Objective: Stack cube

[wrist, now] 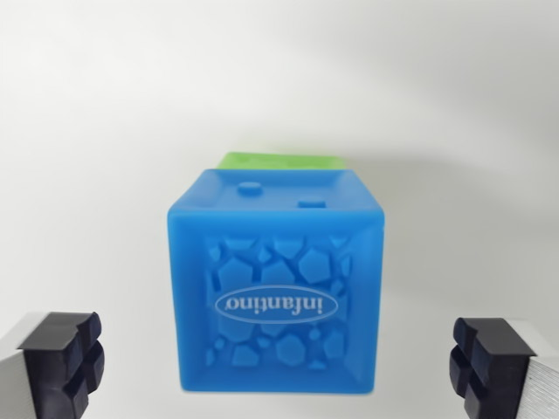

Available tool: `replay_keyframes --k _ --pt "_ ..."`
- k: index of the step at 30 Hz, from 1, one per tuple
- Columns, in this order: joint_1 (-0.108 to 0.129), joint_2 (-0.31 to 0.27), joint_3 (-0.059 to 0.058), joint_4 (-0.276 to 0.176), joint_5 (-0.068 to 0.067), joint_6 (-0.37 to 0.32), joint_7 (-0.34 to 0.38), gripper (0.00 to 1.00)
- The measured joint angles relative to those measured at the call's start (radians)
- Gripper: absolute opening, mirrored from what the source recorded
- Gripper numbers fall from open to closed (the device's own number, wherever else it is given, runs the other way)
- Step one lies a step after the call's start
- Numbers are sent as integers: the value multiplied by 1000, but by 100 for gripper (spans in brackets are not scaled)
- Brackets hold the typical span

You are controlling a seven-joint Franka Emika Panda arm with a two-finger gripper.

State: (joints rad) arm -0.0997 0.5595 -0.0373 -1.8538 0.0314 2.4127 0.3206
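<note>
Blue cube (275, 292) sits on top of a green cube (281, 161), in the middle of the wrist view.

The gripper (279, 362) is wide open and holds nothing. Its black left finger (63, 360) is far from the blue cube, and its black right finger (489, 362) is far from it too. Under it all is a plain white table (96, 148).

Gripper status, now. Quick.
Gripper: open, holding nothing; its fingers stand wide apart on either side of the blue cube, not touching it.
</note>
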Motion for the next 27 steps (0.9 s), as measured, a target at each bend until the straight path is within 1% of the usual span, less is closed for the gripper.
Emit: replay_keyframes --k 12,19,27 --pt "1 -81 -2 2 -3 -81 1 100" --pt "1 -124 -2 13 -5 -136 2 100" --pt "1 -172 -3 37 -8 -207 4 100"
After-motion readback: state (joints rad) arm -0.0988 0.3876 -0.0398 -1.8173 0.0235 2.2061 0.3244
